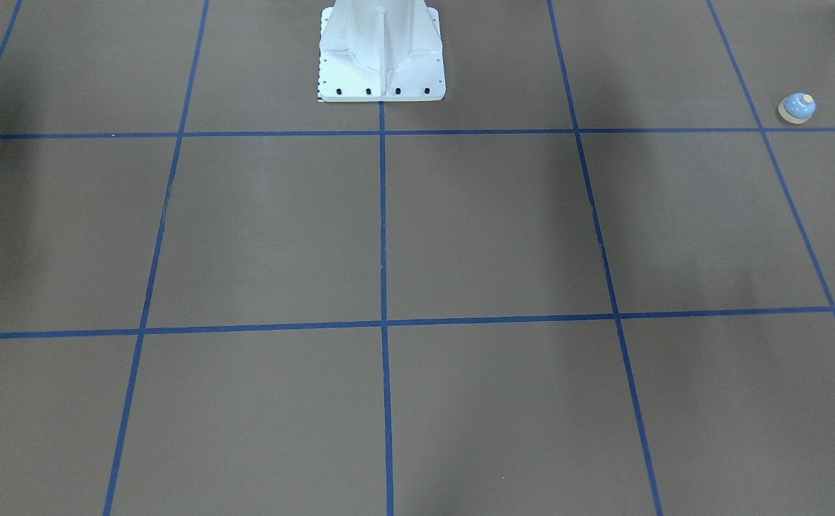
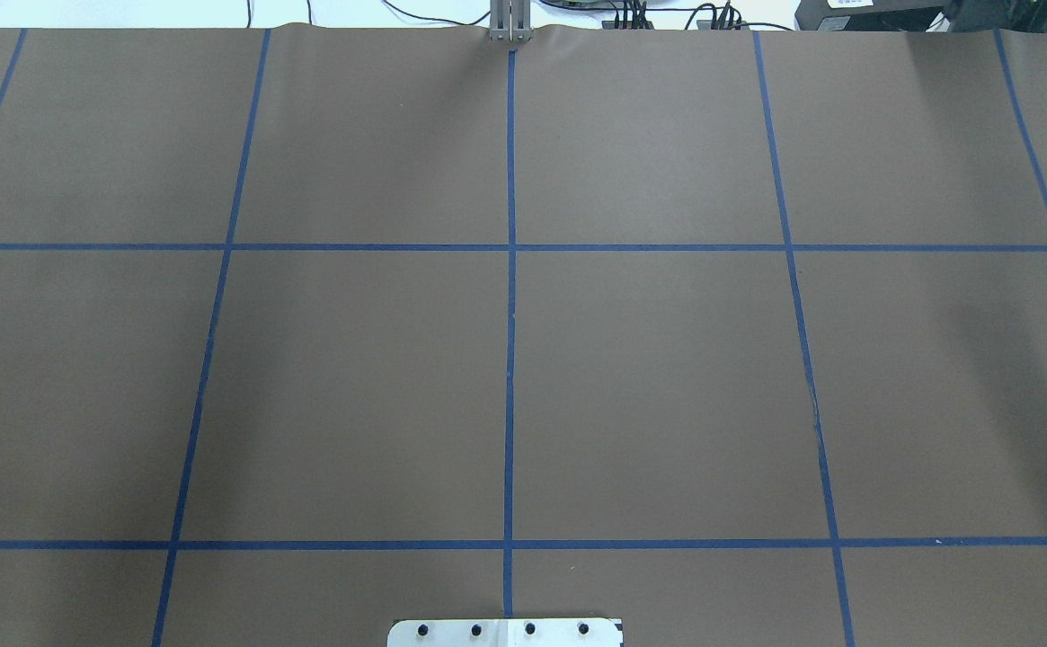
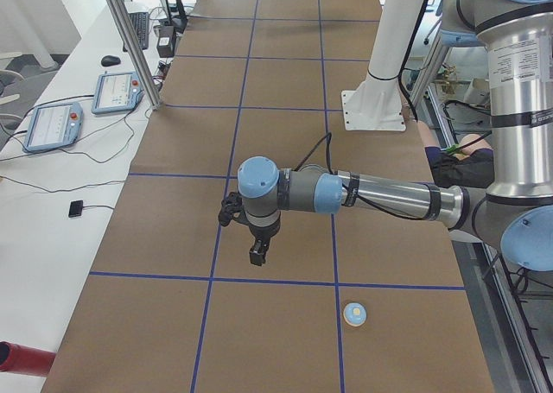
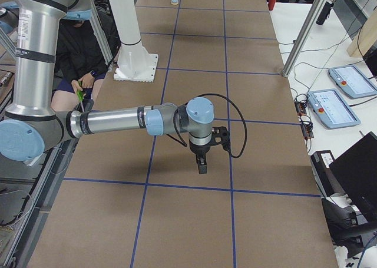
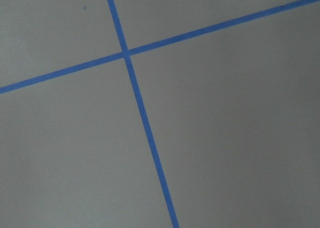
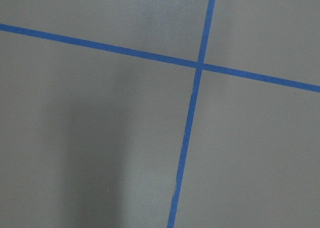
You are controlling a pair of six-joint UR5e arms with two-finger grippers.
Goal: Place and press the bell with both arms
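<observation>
Risks 1st. The bell [image 3: 354, 313] sits upright on the counter [image 2: 352, 386] at the robot's left end, just beside a blue tape line [image 3: 336, 324], apart from the left gripper [image 3: 257, 255] and well apart from the right gripper [image 4: 202, 165], which hangs over the opposite end. Both grippers point down above bare counter. They show only in the side views, so can't tell whether fingers are apart or together.

- Dome is rounded and prob. slick, so fingers closing high on it could squeeze it out. Grabbing low near the rim looks safer.
- Bell is tiny vs. the gripper, so a small aim error means a nudge, not a grasp, and it may skid on the flat sheet.
- Right arm [image 4: 112, 122] looks too far off to reach the bell. It prob. needs placing nearer the middle, and there the 2 arms could clash.
- An off-centre press on the button could tip the bell.

Materials: the bell has a light-blue glossy dome w/ a cream button and cream base rim. The counter is a matte brown sheet w/ a blue tape grid. The arms are silver tubes w/ grey joints, blue caps and black cable. The pedestal [image 1: 381, 57] is white, bolted down.
</observation>
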